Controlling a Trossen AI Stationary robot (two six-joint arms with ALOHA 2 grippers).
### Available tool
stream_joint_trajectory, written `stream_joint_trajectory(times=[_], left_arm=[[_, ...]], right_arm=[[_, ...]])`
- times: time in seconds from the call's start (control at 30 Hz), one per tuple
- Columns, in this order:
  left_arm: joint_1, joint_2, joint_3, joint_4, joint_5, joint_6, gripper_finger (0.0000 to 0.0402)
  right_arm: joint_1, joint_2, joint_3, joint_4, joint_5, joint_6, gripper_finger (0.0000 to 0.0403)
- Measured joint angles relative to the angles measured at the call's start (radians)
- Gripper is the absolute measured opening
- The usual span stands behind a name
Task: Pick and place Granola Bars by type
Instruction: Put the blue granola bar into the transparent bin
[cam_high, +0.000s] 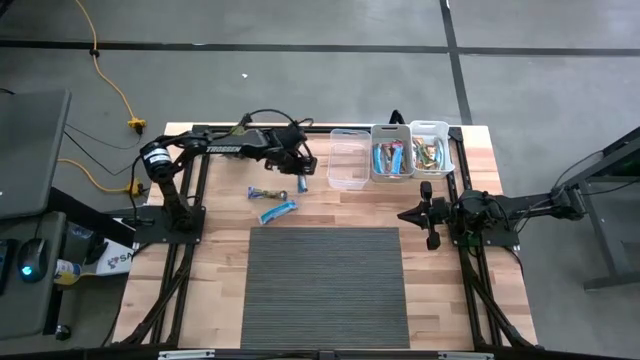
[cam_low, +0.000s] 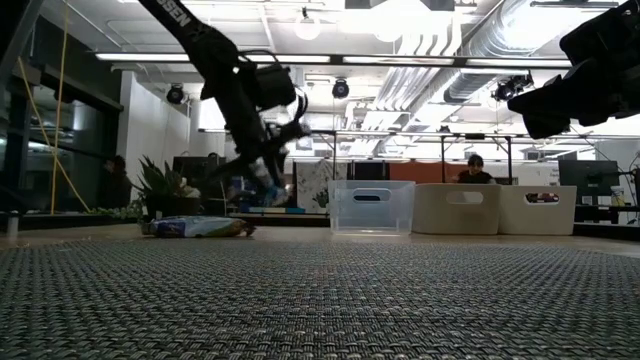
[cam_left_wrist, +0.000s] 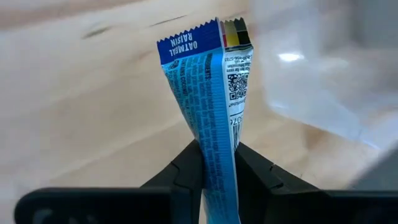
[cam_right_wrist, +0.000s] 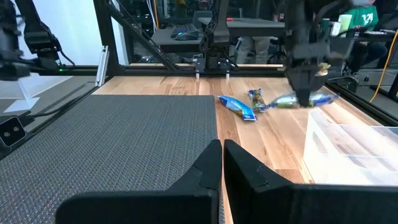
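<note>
The left gripper (cam_high: 300, 172) hangs above the wooden surface (cam_high: 220, 280) just beside the empty clear bin (cam_high: 348, 163), on the side away from the other bins, and its jaws are closed on a bright blue granola bar (cam_left_wrist: 208, 106) whose wrapper reads "oatmeal raisin"; in the left wrist view the bar stands up from between the two dark fingers (cam_left_wrist: 186, 171), pinched at its lower part, with its crimped end free. In the low view the bar hangs clear of the surface beneath the gripper (cam_low: 262, 180). Two more bars lie on the wood farther from the clear bin than the held bar, between the left gripper and the grey woven mat (cam_high: 325, 285): a blue and yellow-green bar (cam_high: 266, 193) and, just beside it and nearer the mat, a second bright blue bar (cam_high: 278, 210). Beyond the clear bin, in the same row, stand two white bins: the middle bin (cam_high: 392, 158) holds blue and blue-red-white bars, and the end bin (cam_high: 432, 153) holds yellow-green bars. The right gripper (cam_high: 428, 215) waits over the wood beside the mat's edge, near the white bins, its jaws closed together on nothing, as the right wrist view shows (cam_right_wrist: 222, 163). In the room behind the surface a person sits at a desk (cam_low: 475, 168).
</note>
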Motion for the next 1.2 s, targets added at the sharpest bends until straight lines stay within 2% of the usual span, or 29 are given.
stream_joint_trajectory(times=[0.27, 0.33, 0.5, 0.57, 0.67, 0.77, 0.87, 1.07, 1.2], left_arm=[[0.001, -0.049, 0.117, -0.002, 0.194, 0.229, 0.0066], [0.001, -0.052, 0.152, 0.026, 0.295, 0.286, 0.0066], [0.001, -0.053, 0.237, 0.177, 0.625, 0.349, 0.0066], [0.000, -0.054, 0.254, 0.269, 0.718, 0.341, 0.0066], [0.001, -0.054, 0.272, 0.412, 0.807, 0.285, 0.0066], [0.003, -0.054, 0.280, 0.539, 0.818, 0.217, 0.0066], [0.015, -0.054, 0.280, 0.656, 0.787, 0.139, 0.0066], [0.016, -0.053, 0.280, 0.711, 0.516, 0.027, 0.0066], [0.015, -0.053, 0.280, 0.676, 0.361, -0.086, 0.0066]], right_arm=[[0.000, 0.000, 0.000, 0.000, 0.000, 0.000, 0.0000], [0.000, 0.001, 0.000, 0.000, 0.000, 0.000, 0.0000], [0.000, 0.001, 0.000, 0.000, 0.000, 0.000, 0.0000], [0.000, 0.001, 0.000, 0.000, 0.000, 0.000, 0.0000], [0.000, 0.001, 0.000, 0.000, 0.000, 0.000, 0.0000], [0.000, 0.001, 0.000, 0.000, 0.000, 0.000, 0.0000], [0.000, 0.001, 0.000, 0.000, 0.000, 0.000, 0.0000], [0.000, 0.001, 0.000, 0.000, 0.000, 0.000, 0.0000], [0.000, 0.001, 0.000, 0.000, 0.000, 0.000, 0.0000]])
